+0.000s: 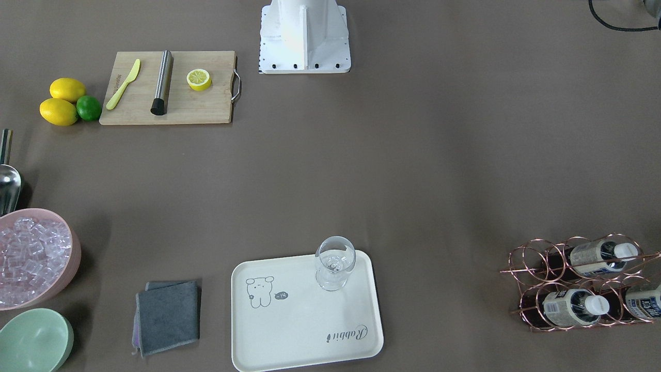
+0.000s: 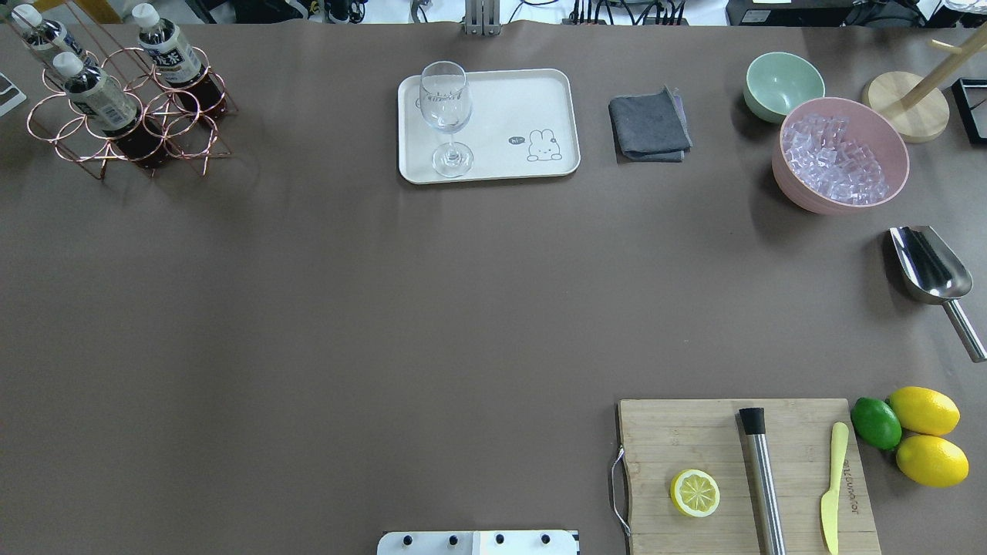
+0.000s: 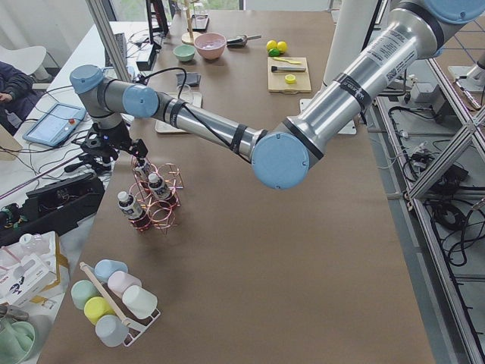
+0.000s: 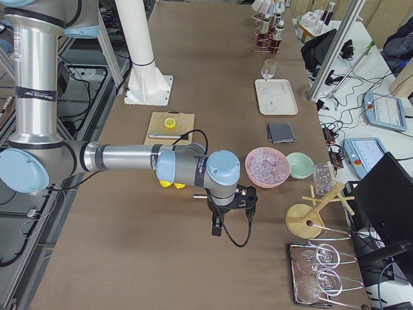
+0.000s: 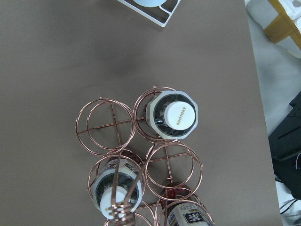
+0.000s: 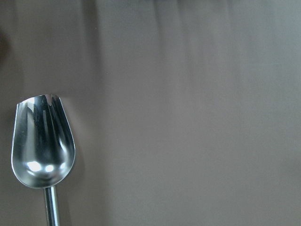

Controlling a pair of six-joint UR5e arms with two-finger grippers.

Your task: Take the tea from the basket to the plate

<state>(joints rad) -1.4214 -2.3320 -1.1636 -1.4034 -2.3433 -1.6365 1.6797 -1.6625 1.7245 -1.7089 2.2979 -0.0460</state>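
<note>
tea [image 5: 172, 115]: left wrist view, straight under the lens; white cap printed SUNTORY, clear shoulders, dark liquid below; upright in a corner cell of the basket [image 5: 113, 125].
basket: copper wire, six ring cells; three hold bottles alike, and the cell beside the tea shows only its wire cross; the coil-wound handle [image 5: 121, 209] crosses the bottle at the lower edge.
left gripper [image 3: 114, 145]: left side view, hanging over the basket; too small to tell how wide its fingers stand.
plate [image 2: 501, 100]: overhead view, cream, well apart from the basket along the same far edge; a wine glass [image 2: 446, 116] stands on its end towards the basket.
pink bowl [image 2: 788, 185]: farther from the basket than the plate; filled with ice cubes [image 2: 829, 158].
right gripper [image 4: 231, 201]: right side view, at the table end opposite the basket; its fingers stand wide open.
scoop [image 6: 42, 141]: right wrist view, steel, lying on the brown table [image 6: 188, 117].
</note>
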